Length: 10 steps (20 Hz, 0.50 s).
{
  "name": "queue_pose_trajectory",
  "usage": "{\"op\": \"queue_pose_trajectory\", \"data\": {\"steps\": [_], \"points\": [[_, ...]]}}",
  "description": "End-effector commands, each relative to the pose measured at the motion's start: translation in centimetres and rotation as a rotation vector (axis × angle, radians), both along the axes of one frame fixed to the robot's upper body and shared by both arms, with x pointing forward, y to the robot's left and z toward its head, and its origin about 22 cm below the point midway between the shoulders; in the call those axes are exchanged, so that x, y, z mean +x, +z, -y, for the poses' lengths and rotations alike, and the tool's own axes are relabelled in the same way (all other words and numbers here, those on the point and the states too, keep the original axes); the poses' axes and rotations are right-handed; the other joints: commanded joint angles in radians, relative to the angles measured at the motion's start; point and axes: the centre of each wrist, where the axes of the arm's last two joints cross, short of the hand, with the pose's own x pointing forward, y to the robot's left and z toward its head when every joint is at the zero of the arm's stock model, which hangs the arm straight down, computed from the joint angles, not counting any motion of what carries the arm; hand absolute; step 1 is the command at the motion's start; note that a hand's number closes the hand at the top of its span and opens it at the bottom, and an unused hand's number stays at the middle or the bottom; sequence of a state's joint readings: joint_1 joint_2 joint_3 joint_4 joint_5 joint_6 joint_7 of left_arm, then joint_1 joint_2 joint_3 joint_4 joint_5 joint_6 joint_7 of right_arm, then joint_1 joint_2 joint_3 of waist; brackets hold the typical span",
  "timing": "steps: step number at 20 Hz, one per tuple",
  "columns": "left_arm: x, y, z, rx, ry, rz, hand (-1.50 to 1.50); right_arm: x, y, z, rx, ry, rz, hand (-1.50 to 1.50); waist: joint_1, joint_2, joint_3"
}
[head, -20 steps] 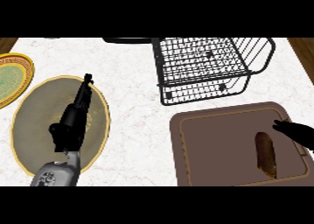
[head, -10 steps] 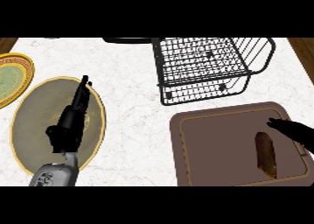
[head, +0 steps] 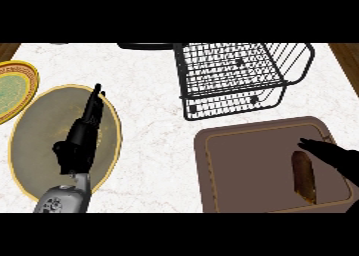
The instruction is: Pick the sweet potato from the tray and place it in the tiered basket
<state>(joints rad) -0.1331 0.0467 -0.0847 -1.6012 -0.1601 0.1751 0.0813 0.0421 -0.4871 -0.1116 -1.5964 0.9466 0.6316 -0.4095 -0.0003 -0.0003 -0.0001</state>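
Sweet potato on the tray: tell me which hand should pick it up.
Right. The right hand hangs over the brown tray, fingers open, just beside the sweet potato. The left hand lies over the large plate on the counter's opposite side, well away from it.

Counter (head: 152,125): white marble, faint grey veining. Tray (head: 241,170): plain brown. Sweet potato (head: 304,176): orange-brown. Tiered basket (head: 234,75): black wire grid. Large plate (head: 34,135): olive, yellow-rimmed. Small plate (head: 12,90): yellow, green centre, dark-banded rim. Left hand (head: 78,142) and right hand (head: 341,162) were black.
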Motion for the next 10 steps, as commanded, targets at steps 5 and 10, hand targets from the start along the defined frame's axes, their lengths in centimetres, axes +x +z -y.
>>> {"op": "queue_pose_trajectory", "data": {"steps": [5,10], "points": [[-0.7,0.0,-1.0,0.019,-0.008,0.004,0.00,0.3,-3.5,-0.8,0.039,-0.007,-0.026,-1.50,0.002,0.000,0.000],[0.1,-1.1,0.3,0.008,-0.008,0.009,0.00,-0.7,-3.9,-0.4,0.088,-0.060,0.072,1.50,-0.002,0.000,0.000]]}}
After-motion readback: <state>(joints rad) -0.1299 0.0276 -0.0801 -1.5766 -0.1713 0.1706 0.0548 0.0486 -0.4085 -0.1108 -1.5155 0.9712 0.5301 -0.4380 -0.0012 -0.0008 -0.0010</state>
